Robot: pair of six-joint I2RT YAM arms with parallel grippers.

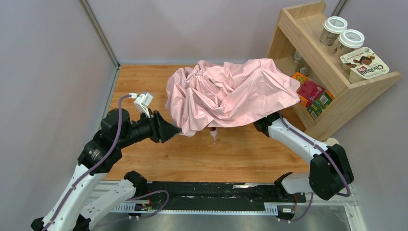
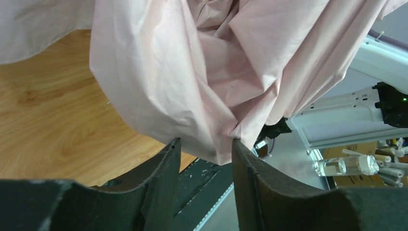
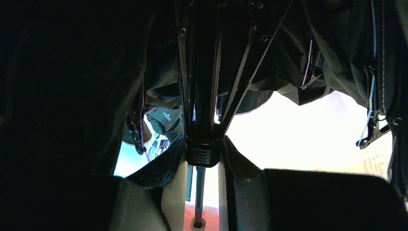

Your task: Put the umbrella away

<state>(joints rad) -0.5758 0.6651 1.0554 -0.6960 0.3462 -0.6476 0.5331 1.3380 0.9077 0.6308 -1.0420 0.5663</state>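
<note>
The pale pink umbrella (image 1: 231,94) hangs half open and crumpled above the wooden table (image 1: 144,86); its shaft end (image 1: 213,135) pokes out below the canopy. My left gripper (image 1: 175,131) is at the canopy's lower left edge. In the left wrist view its jaws stand apart (image 2: 204,144), with a fold of pink fabric (image 2: 192,72) hanging down between the fingertips. My right gripper is hidden under the canopy in the top view. In the right wrist view it (image 3: 203,150) is shut on the black runner (image 3: 203,155) on the shaft, among dark ribs.
A wooden shelf (image 1: 337,103) stands at the back right, holding two lidded cups (image 1: 334,26), a Chobani box (image 1: 364,65) and small colourful boxes (image 1: 312,94). Grey walls close the left and back. A black rail (image 1: 216,192) runs along the near edge.
</note>
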